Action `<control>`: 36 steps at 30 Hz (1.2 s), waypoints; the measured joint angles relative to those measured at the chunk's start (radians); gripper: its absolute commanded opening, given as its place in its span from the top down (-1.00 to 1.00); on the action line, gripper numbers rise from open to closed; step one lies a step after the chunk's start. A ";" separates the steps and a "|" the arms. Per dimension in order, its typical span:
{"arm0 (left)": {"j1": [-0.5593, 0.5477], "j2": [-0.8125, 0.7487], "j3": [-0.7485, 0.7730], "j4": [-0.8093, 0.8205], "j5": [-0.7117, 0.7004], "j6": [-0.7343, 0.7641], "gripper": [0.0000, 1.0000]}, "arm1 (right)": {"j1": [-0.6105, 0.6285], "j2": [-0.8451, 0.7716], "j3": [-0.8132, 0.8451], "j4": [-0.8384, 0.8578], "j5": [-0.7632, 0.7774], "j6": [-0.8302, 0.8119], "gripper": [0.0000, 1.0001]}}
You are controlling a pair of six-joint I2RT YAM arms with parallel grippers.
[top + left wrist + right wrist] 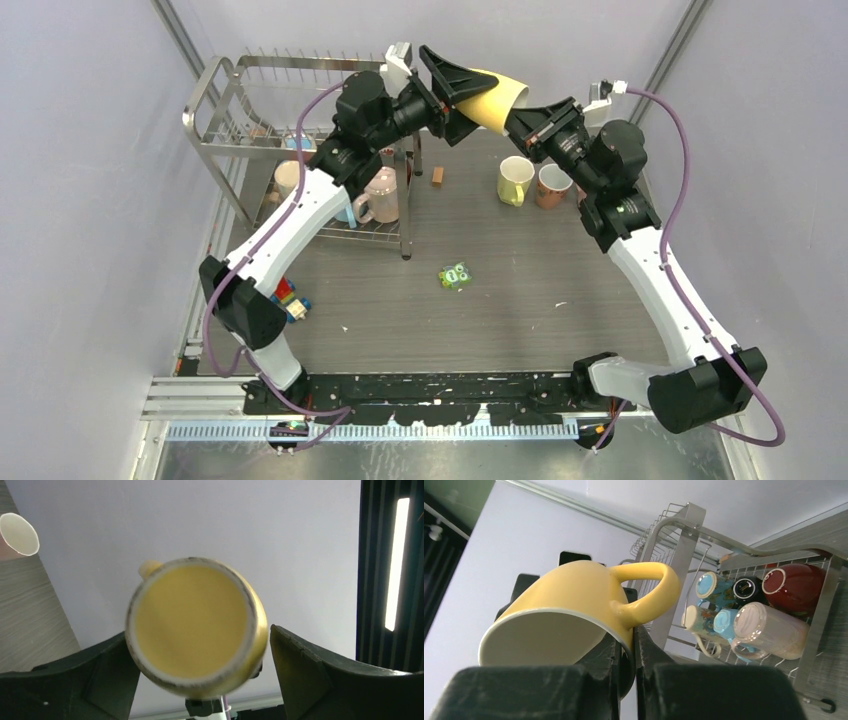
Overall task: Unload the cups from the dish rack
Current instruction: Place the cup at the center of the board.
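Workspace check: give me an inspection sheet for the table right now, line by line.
Surface: grey wood-grain table.
Job's things: yellow mug in midair; lime mug and orange mug on the table; pink mug and others in the dish rack.
Clutter: green cube, toy blocks, small brown block.
Grippers: right gripper shut on the yellow mug's rim; left gripper open around its base.
Cables: purple cables along both arms.
Surroundings: pale walls.

yellow mug: blurred (left wrist view) | cups in dish rack: partly behind left arm
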 measured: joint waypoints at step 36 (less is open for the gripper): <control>-0.023 -0.244 0.062 -0.411 -0.024 0.572 -0.99 | -0.035 0.154 0.395 -0.686 0.200 -0.274 0.99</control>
